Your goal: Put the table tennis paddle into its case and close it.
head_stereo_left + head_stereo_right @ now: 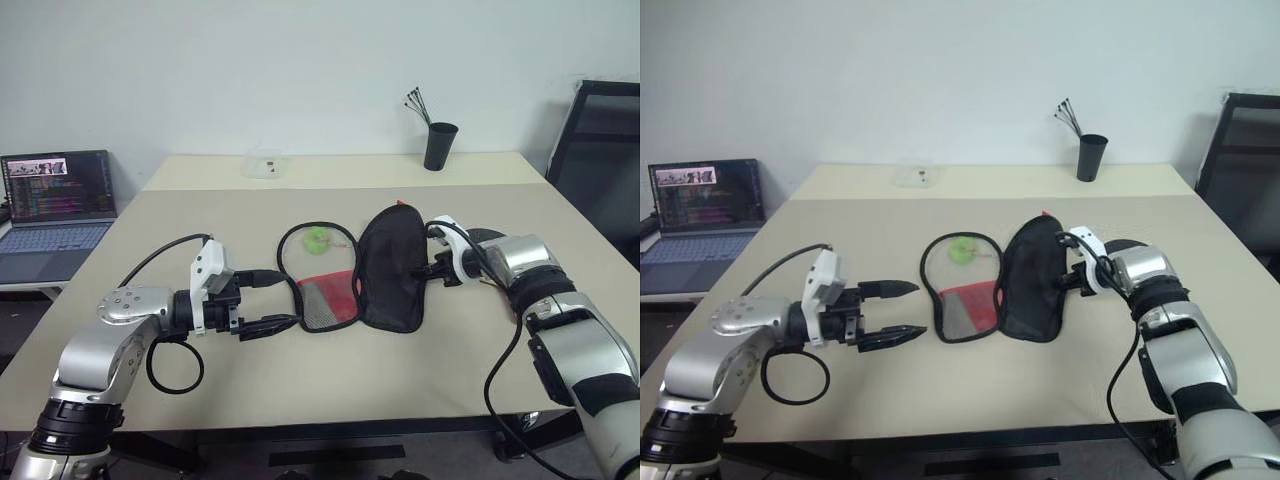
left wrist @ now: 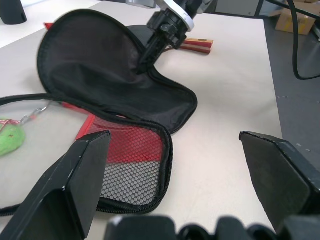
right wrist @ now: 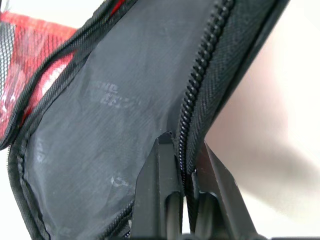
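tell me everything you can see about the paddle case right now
The case is a soft paddle-shaped zip cover lying unzipped and spread open mid-table. One half lies flat: black zip edging, grey mesh and a red panel, with a small green fuzzy ball on a chain inside its outline. The other half is black fabric, its flap raised. The right pincer pinches the zip edge of that flap. The left pincer is open beside the flat half, not touching. The paddle's handle lies to the right of the raised flap.

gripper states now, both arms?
Left gripper: open, holding nothing.
Right gripper: shut on the zipper edge of the case flap.
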Available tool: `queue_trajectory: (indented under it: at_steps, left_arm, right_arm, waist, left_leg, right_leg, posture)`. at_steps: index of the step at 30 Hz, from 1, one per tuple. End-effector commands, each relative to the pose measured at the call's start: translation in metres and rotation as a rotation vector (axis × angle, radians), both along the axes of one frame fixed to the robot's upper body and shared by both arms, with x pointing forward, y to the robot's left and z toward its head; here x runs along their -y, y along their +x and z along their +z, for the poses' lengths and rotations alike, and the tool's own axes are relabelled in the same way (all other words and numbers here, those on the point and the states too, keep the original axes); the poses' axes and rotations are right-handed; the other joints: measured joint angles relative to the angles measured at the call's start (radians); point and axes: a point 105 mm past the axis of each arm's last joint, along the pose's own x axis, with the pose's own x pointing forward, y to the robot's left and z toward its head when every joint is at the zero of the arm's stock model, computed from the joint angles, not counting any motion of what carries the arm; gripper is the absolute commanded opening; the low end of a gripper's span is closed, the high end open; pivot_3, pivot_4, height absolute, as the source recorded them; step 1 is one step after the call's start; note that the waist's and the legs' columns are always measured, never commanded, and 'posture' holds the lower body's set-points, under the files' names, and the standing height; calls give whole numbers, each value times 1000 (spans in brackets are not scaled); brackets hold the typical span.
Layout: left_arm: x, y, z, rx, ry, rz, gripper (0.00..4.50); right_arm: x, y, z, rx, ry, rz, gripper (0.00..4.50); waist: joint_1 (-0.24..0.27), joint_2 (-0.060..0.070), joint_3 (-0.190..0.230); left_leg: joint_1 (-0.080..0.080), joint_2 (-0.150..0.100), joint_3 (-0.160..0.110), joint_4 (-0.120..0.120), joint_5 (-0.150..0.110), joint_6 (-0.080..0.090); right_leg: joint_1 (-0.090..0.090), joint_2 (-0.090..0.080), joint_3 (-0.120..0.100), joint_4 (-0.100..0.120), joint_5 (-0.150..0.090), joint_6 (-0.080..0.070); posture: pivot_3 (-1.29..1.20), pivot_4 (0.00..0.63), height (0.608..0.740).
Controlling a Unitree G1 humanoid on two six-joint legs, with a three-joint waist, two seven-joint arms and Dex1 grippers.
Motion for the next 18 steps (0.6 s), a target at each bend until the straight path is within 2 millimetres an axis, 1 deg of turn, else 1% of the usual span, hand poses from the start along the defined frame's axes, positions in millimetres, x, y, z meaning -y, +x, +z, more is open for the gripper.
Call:
queue_trajectory:
  at_steps: [1,4,7,8,11,14,18]
  left_arm:
    - [1,0,8,46,2,-17,4500]
    - [2,1,7,47,3,-19,4500]
    - [2,1,7,49,4,-22,4500]
    - [2,1,6,50,4,-23,4500]
    - [3,2,6,51,0,-27,4500]
    - [5,4,6,54,-4,-32,4500]
    - [8,5,5,58,-12,-40,4500]
  right_arm:
    - [-1,13,29,124,-1,-14,1369]
    - [2,17,34,156,2,-40,2361]
    - [13,22,46,208,4,-85,3370]
    - [17,23,49,226,3,-100,3609]
    - [31,26,60,280,-12,-140,3609]
    - [40,27,68,310,0,-160,3609]
    - [51,25,73,329,19,-192,3609]
  waist:
    - [0,0,0]
    - [0,0,0]
    - [-1,0,0]
    - [-1,0,0]
    - [-1,0,0]
    - [-1,0,0]
    - [-1,0,0]
  left_leg:
    - [0,0,1,0,0,0]
    - [0,0,2,0,0,0]
    - [0,0,4,0,0,0]
    - [0,0,4,0,0,0]
    - [0,0,5,0,0,0]
    - [0,0,6,0,0,0]
    - [2,0,7,1,0,0]
  right_leg:
    - [0,0,1,0,0,0]
    - [-1,0,3,1,0,0]
    - [-2,0,5,1,1,0]
    - [-2,0,6,2,1,0]
    - [-2,0,6,2,1,0]
    - [-3,0,7,4,1,0]
    - [-3,0,8,6,0,0]
  posture:
    - [0,150,740]
    - [0,150,740]
    - [0,150,740]
    - [0,150,740]
    - [0,150,740]
    - [0,150,740]
    - [0,150,740]
